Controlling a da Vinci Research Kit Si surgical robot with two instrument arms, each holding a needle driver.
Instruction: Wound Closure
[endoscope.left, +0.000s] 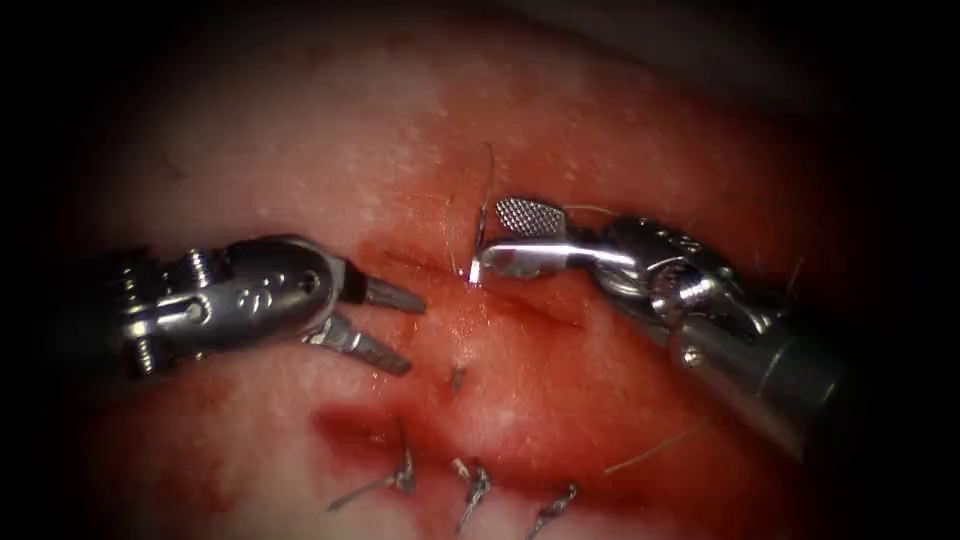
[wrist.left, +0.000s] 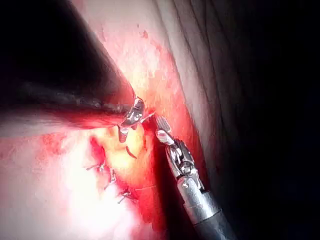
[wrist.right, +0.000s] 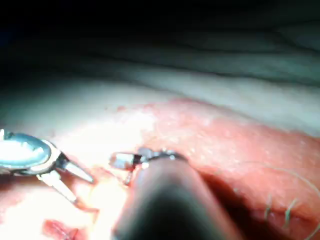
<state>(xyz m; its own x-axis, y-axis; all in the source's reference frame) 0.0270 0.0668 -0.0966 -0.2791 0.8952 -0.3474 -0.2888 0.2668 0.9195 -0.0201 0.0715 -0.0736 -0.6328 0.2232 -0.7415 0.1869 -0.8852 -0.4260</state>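
The tissue (endoscope.left: 300, 150) is smeared with red fluid around the cut (endoscope.left: 520, 305). On the cut's left, my left tool (endoscope.left: 412, 332) hovers with its jaws apart and holds nothing. From the right, my right tool (endoscope.left: 490, 238) has its jaws spread, the lower tip resting on the tissue at the cut. A thin curved strand (endoscope.left: 487, 190), needle or thread I cannot tell, rises from the tissue beside that tip. A short dark stub (endoscope.left: 457, 378) pokes out of the tissue below. The left wrist view has both tools (wrist.left: 131, 121) (wrist.left: 162, 130) and a dark curved piece (wrist.left: 131, 152).
Three tied stitches (endoscope.left: 405, 478) (endoscope.left: 475, 485) (endoscope.left: 555, 503) with cut ends sit in a row nearer the front. A loose thread (endoscope.left: 655, 450) lies right of them. The left tool (wrist.right: 82, 189) appears beside the right tool's jaw (wrist.right: 122, 161) in the right wrist view.
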